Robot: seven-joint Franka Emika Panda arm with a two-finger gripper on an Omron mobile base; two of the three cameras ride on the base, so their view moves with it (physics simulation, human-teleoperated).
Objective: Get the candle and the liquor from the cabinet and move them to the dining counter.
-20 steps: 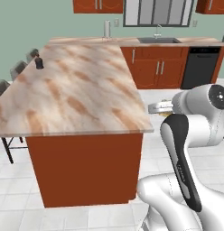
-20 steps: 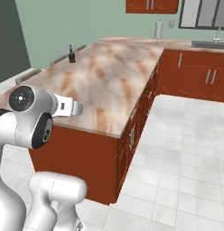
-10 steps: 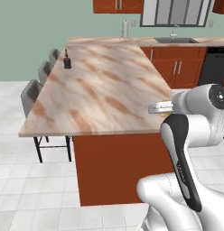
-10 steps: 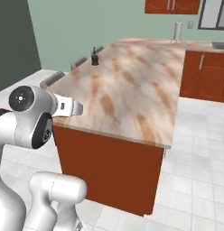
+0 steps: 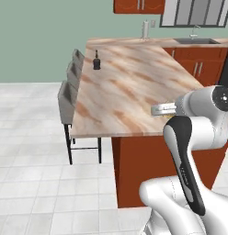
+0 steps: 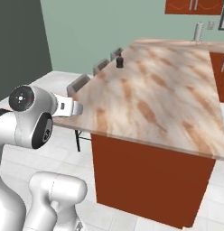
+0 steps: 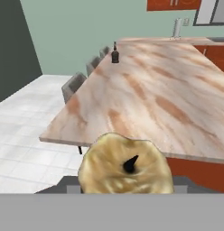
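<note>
Dining counter point(image 7: 177, 103), liquor point(image 7: 114, 56) far end; gripper point(image 7: 126, 191) clenched on candle point(image 7: 125, 167), a short release risks dropping it floorward.

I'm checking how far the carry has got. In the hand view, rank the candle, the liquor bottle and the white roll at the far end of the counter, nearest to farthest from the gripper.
1. candle: right at the gripper, bottom centre.
2. liquor bottle: far along the counter's left edge.
3. white roll: farthest, at the back end.
</note>
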